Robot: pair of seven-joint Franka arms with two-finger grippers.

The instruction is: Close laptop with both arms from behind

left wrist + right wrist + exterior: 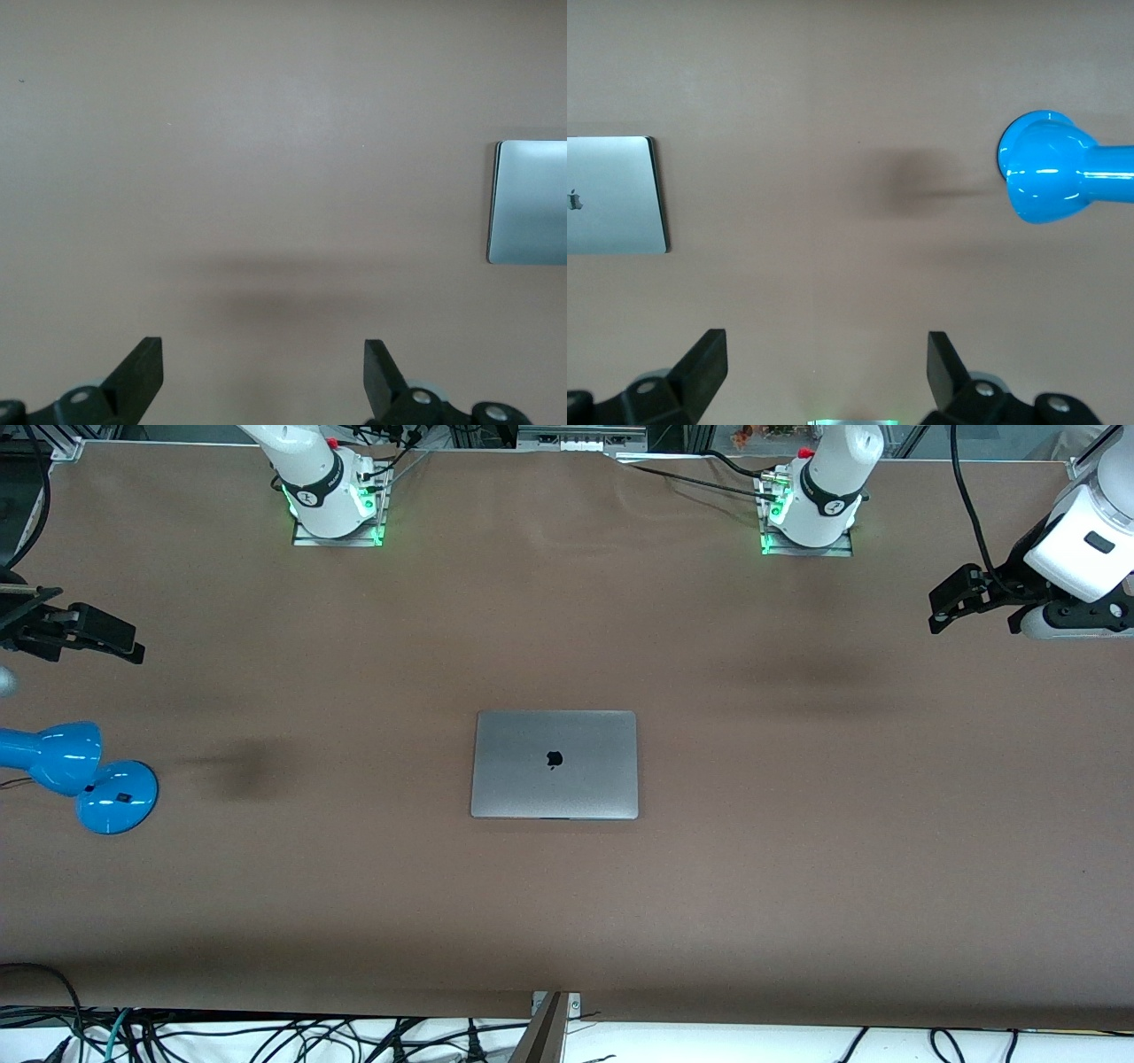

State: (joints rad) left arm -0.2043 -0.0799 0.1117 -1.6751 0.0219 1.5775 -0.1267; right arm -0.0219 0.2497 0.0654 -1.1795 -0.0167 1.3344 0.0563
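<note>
The silver-grey laptop (555, 764) lies shut and flat in the middle of the table, lid up with the dark apple logo showing. It also shows at the edge of the left wrist view (530, 202) and of the right wrist view (611, 195). My left gripper (941, 609) hangs open and empty over the left arm's end of the table, well away from the laptop; its jaws stand wide apart in the left wrist view (263, 372). My right gripper (131, 648) hangs open and empty over the right arm's end (827, 367), also well away from the laptop.
A blue desk lamp (62, 755) with a round base (117, 797) stands at the right arm's end of the table, under and beside my right gripper; its head shows in the right wrist view (1045, 177). The arm bases (332, 500) (811, 509) stand along the table's edge farthest from the front camera.
</note>
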